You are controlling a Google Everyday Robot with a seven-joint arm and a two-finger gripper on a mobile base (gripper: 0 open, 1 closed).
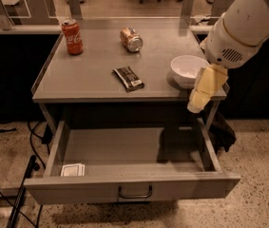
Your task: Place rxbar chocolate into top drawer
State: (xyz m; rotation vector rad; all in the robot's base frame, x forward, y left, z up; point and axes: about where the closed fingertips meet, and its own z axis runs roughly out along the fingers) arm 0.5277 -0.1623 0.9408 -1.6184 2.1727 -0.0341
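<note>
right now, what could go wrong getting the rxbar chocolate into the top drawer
1. The gripper hangs at the right front edge of the table, close beside the white bowl; reaching left for the rxbar chocolate could knock the bowl.
2. The bar lies flat on the table, so a grasp may slip off it.

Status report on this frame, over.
Tool at table right-front edge, by bowl. Rxbar mid-table, not held. Drawer open; card in front-left corner.

red can [72, 36]: Coca-Cola script | gripper [196, 106]: at table [86, 75] edge, just beside bowl [187, 69]
</note>
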